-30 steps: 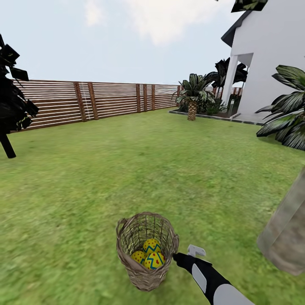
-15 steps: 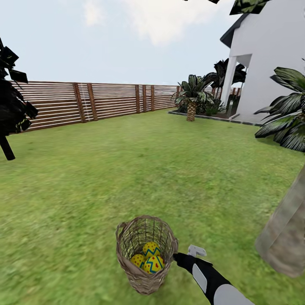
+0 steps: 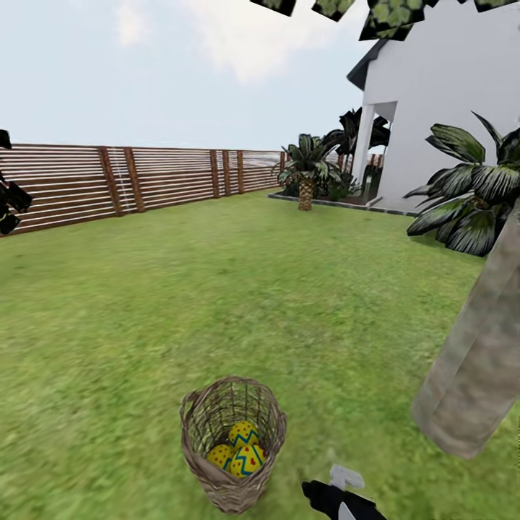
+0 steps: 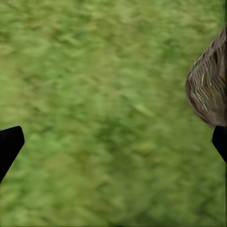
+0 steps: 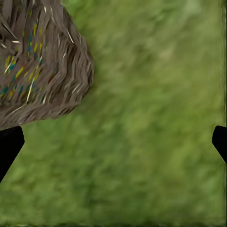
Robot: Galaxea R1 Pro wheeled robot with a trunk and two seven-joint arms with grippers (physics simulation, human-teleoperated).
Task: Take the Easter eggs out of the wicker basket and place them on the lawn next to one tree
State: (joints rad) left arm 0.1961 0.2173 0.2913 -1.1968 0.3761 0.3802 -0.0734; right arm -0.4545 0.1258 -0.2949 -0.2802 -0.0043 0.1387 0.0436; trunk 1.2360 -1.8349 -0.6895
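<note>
Three Easter eggs (image 3: 238,450) nested in the wicker basket (image 3: 232,439), lower centre of the head view, upright on the lawn (image 3: 217,289), mouth skyward; mottled tree (image 3: 473,368) trunk at right edge. Approach step, nothing lifted; next: reach down into the basket mouth. Right gripper (image 3: 334,491) just beside the basket, empty; both grippers' fingers spread wide in wrist views. Egg long axes unclear.
</note>
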